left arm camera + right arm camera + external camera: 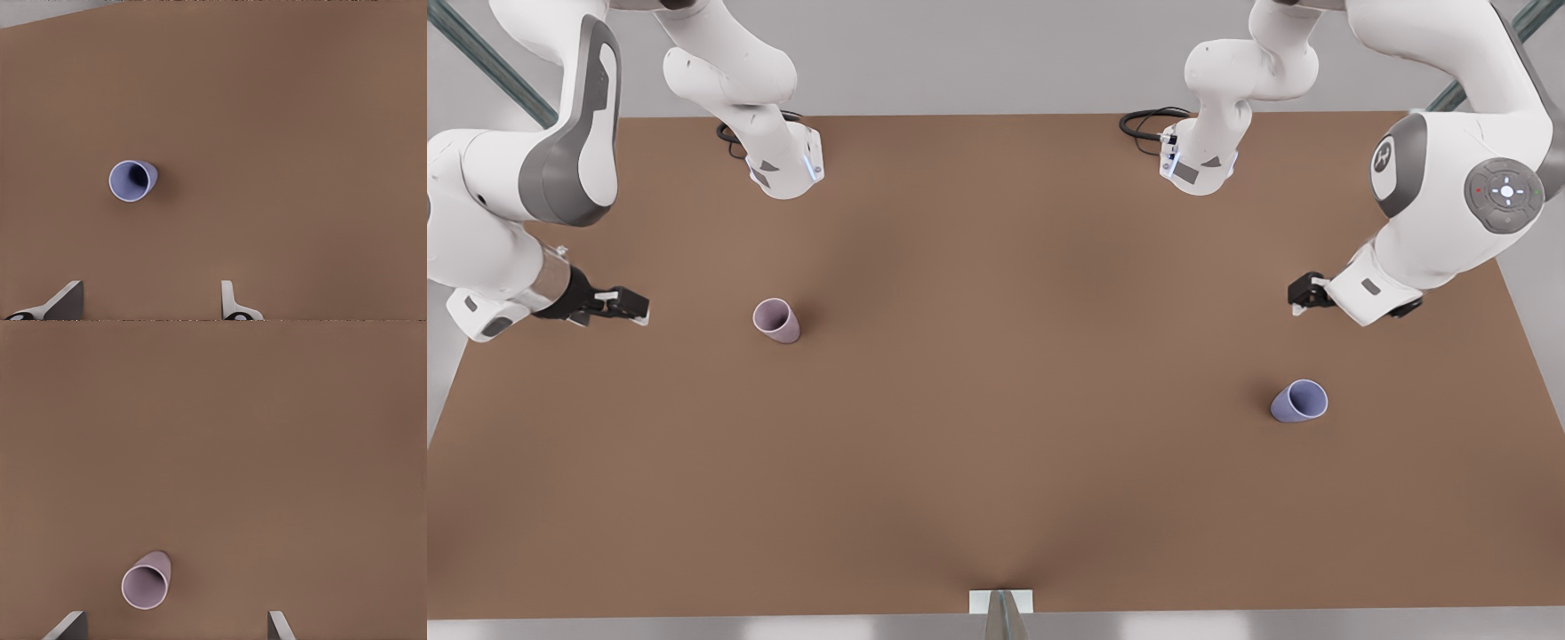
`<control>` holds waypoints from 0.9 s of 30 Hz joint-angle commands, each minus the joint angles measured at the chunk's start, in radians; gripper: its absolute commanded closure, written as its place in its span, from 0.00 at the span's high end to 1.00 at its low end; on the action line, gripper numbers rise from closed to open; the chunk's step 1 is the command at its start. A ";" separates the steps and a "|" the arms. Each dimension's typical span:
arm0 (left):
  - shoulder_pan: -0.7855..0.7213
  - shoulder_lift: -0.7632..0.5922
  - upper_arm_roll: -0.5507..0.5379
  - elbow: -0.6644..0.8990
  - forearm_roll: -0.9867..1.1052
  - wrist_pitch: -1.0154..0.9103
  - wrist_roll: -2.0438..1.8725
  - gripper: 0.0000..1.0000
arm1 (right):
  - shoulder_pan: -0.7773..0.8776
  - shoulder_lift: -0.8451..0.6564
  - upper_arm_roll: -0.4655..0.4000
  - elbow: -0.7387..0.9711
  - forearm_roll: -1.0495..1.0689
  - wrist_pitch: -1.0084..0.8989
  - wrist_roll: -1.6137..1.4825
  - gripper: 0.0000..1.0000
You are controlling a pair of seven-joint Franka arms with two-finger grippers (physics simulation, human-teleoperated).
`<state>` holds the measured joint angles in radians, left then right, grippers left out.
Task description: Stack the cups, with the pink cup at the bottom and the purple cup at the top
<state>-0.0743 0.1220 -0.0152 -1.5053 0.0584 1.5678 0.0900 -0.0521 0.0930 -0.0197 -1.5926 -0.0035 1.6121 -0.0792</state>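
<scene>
Brown table (996,462) spreads under both arms. Nearest the front view's camera, the purple cup (1299,401) stands upright toward that view's right; the left hand (1303,293) hovers beyond it, fingers (67,301) spread wide, holding nothing. Farther back at the left stands the pink cup (775,320), upright, with the right hand (624,306) beside it, also wide open and empty.

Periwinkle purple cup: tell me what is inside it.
The small tapered periwinkle purple cup holds nothing visible: the left wrist view shows bare inner wall and a shadowed bottom. It stands on the brown table.
</scene>
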 commanded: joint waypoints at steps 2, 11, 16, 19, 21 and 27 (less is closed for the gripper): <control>-0.002 -0.001 0.000 -0.001 0.003 0.021 0.030 1.00 | 0.001 -0.004 0.000 -0.021 0.000 0.028 -0.025 1.00; -0.002 0.016 0.000 -0.007 0.003 0.023 0.017 1.00 | 0.005 -0.067 0.001 -0.447 0.002 0.397 -0.067 1.00; -0.001 0.022 0.000 -0.019 0.003 0.032 0.017 1.00 | 0.078 -0.139 0.009 -0.678 0.002 0.557 -0.064 1.00; -0.001 0.030 0.000 -0.019 0.003 0.034 0.017 1.00 | 0.094 -0.128 0.009 -0.773 0.002 0.644 -0.067 1.00; -0.001 0.031 0.000 -0.020 0.003 0.034 0.017 1.00 | 0.113 -0.137 0.012 -0.842 0.002 0.716 -0.068 1.00; -0.001 0.038 0.000 -0.020 0.003 0.034 0.017 1.00 | 0.129 -0.119 0.014 -0.902 0.000 0.810 -0.182 1.00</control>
<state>-0.0752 0.1594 -0.0153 -1.5252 0.0607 1.6007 0.1046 0.1335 -0.0261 -0.0074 -2.4819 -0.0040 2.3053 -0.1496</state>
